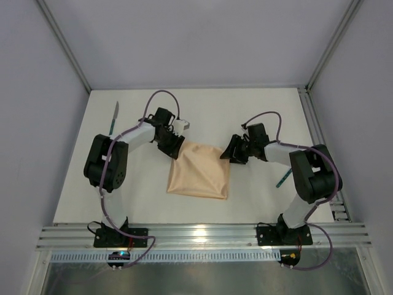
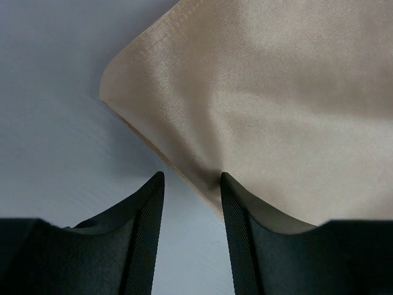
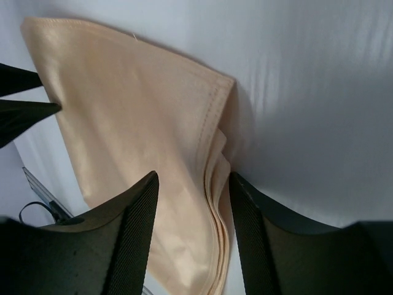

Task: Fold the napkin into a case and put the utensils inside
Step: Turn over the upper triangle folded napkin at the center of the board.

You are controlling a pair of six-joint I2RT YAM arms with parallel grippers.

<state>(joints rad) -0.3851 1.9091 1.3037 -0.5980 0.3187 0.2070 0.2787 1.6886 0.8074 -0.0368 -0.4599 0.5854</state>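
Observation:
The peach-orange napkin [image 1: 199,170] lies folded in layers mid-table. My left gripper [image 1: 174,147] is at its far left corner. In the left wrist view the left gripper [image 2: 192,178] stands open, with the napkin [image 2: 276,92] edge running between the jaws and bare table showing in the gap. My right gripper [image 1: 230,152] is at the far right corner. It is open [image 3: 193,178] and straddles the stacked edge of the napkin [image 3: 135,104]. The teal-handled knife [image 1: 113,118] lies far left. The fork [image 1: 282,179] lies partly hidden beside the right arm.
Grey walls and slanted frame posts [image 1: 64,52] enclose the white table. An aluminium rail [image 1: 202,236] runs along the near edge by both arm bases. Another rail [image 1: 313,126] lines the right side. The left gripper's fingertips [image 3: 27,110] show in the right wrist view.

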